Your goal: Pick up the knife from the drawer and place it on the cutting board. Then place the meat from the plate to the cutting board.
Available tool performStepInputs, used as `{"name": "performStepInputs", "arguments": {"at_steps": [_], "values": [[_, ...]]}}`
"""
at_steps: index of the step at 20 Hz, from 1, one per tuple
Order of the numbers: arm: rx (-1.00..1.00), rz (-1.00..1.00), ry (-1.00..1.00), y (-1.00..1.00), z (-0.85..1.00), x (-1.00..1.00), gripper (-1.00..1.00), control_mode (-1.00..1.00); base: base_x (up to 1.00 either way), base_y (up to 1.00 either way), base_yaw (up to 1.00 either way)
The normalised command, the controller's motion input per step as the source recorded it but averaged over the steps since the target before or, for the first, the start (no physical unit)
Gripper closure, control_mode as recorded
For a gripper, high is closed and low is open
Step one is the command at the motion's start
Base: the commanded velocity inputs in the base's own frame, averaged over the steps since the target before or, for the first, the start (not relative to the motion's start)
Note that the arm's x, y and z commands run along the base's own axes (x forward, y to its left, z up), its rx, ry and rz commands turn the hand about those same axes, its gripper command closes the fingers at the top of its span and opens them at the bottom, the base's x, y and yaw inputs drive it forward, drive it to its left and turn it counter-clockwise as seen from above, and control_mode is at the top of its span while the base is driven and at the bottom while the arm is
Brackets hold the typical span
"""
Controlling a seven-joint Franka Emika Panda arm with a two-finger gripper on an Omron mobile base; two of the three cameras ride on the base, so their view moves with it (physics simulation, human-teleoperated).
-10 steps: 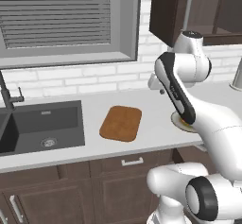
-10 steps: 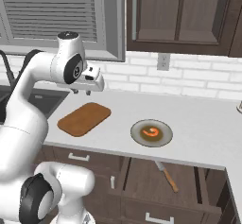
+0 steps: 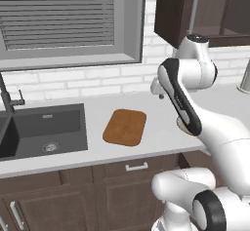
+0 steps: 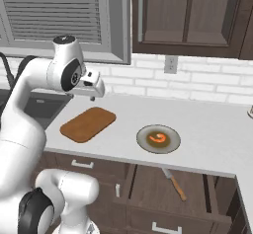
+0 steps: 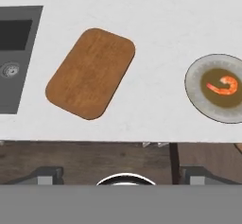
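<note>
The reddish-brown cutting board [image 3: 125, 126] [image 4: 88, 124] [image 5: 90, 79] lies bare on the white counter. To its right stands the grey plate [image 4: 158, 139] [image 5: 222, 88] with the orange-red meat [image 4: 157, 138] [image 5: 223, 85] curled in its centre. Below the counter edge the drawer [image 4: 148, 184] is pulled out, and the knife [image 4: 174, 183] lies inside it, wooden handle toward the front. My gripper [image 4: 92, 97] [image 3: 157, 89] [image 5: 122, 176] hangs high above the counter, in front of the board. It is open, fingertips far apart, nothing between them.
A dark sink [image 3: 44, 127] [image 5: 14, 53] with a faucet [image 3: 7, 98] lies left of the board. Dark wall cabinets [image 4: 188, 16] hang above the counter. A closed drawer [image 3: 136, 166] sits under the board. A metal vessel [image 3: 245, 79] stands at the far right.
</note>
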Motion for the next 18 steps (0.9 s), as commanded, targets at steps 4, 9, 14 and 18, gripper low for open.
{"name": "performStepInputs", "arguments": {"at_steps": [4, 9, 14, 18], "values": [[0.00, -0.34, 0.08, 0.62, -0.08, -0.25, -1.00, -1.00, 0.00, 0.00, 0.00], [0.00, -0.34, 0.06, 0.43, 0.00, 0.00, -1.00, -1.00, 0.00, 0.00, 0.00], [0.00, -0.05, 0.01, 0.02, -0.04, 0.01, -1.00, 1.00, -0.11, 0.01, -0.06], [0.00, 0.00, 0.00, 0.00, 0.00, 0.00, -1.00, 1.00, -0.37, 0.56, -0.46]]}}
